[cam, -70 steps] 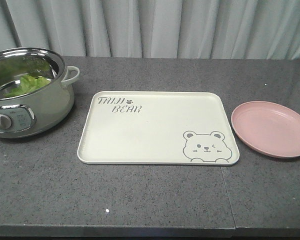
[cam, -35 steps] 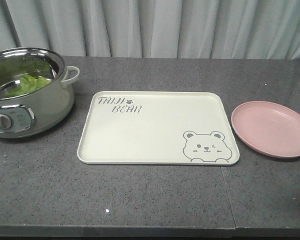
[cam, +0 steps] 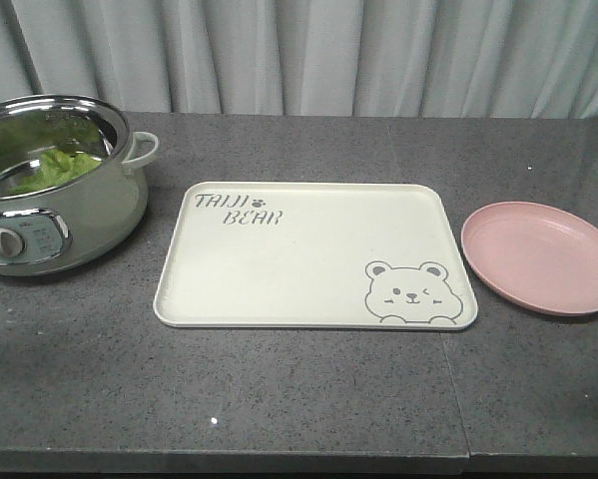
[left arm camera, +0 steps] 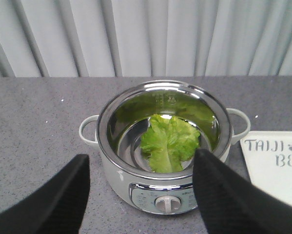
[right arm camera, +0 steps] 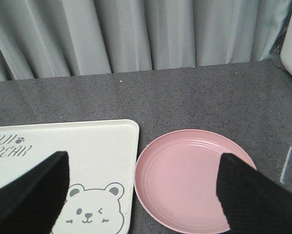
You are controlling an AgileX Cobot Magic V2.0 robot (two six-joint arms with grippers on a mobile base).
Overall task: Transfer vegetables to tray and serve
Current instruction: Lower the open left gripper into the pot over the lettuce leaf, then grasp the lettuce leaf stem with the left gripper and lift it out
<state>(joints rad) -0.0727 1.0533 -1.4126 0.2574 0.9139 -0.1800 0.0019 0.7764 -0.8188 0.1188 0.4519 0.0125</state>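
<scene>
One leaf of lettuce (left arm camera: 169, 142) lies flat on the bottom of the steel pot (left arm camera: 114, 168), in the middle of the left wrist view. In the front view the same pot sits at the left edge of the frame, with the green only partly seen over its rim. The cream tray (cam: 308, 269) fills the centre of that frame with nothing on it yet, and a pink plate (cam: 538, 254) lies just beside it on the right.

The left gripper (left arm camera: 141, 158) hangs above and in front of the pot, jaws wide apart and holding nothing. The right gripper (right arm camera: 143, 161) hovers above and in front of the tray and plate, jaws likewise spread and empty.

The leaf looks light, soft and floppy. It would likely fold or tear if pinched hard, and it may be wet and cling to the shiny metal. The firmest place to grip is probably the pale rib down its middle; the ruffled edges would likely rip. Coming straight down inside the rim seems needed, since the walls are tall.
</scene>
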